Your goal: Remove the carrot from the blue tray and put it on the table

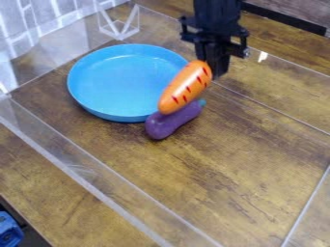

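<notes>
The orange carrot hangs tilted in the air, its upper end pinched by my black gripper, which is shut on it. The carrot's lower end is over the right rim of the round blue tray and just above the purple eggplant. The tray's inside holds nothing. The carrot's green tip is hidden by the fingers. Dark brown wood-grain table lies all around.
The purple toy eggplant lies on the table against the tray's right front edge. Clear acrylic edging runs along the table's front left, and another clear strip crosses at the right. A clear stand is behind the tray.
</notes>
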Robot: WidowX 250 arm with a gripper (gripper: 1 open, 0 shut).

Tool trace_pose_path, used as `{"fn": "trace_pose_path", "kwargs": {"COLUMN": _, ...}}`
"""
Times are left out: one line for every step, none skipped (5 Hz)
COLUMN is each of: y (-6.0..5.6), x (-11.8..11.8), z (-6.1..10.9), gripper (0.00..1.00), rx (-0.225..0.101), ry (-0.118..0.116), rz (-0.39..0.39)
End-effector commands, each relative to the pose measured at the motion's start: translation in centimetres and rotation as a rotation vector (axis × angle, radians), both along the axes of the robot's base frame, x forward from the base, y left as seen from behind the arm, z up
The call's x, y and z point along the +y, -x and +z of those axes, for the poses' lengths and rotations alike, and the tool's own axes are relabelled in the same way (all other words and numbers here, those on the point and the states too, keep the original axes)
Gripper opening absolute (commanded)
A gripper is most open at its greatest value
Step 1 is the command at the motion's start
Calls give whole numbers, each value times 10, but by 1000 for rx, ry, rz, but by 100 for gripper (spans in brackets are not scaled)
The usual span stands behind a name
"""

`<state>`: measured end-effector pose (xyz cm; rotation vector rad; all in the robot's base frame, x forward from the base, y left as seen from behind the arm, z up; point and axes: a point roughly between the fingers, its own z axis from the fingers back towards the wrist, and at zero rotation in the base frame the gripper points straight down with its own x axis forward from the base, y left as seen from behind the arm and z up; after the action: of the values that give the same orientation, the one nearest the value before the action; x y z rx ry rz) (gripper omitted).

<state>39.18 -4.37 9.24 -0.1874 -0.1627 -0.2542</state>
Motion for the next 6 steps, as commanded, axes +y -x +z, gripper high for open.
{"fn": "trace_pose_path", "kwargs": {"y": 7, "x": -15, "z": 41, "gripper": 0, "rx": -99, "ry": 37, "rz": -17}}
{"fn": "trace_pose_path", "kwargs": {"y": 15, "x": -23, "z": 33, "gripper": 0, "rx": -81, "ry": 55, "rz": -31}}
{"fn": "trace_pose_path", "kwargs": {"y": 19, "x": -29, "z": 27, "gripper": 0, "rx": -59, "ry": 75, "rz": -41}}
{"fn": "trace_pose_path", "kwargs": {"y": 23, "x": -35, "z": 18, "gripper": 0, "rx": -36, "ry": 95, "rz": -52}}
{"fn": "trace_pose_path", "kwargs": {"y": 24, "x": -41, "z": 10, "gripper": 0, "rx": -16, "ry": 112, "rz": -60}}
{"fn": "trace_pose_path", "kwargs": {"y": 24, "x": -46, "z": 0, "gripper": 0, "rx": -2, "ry": 122, "rz": -65}}
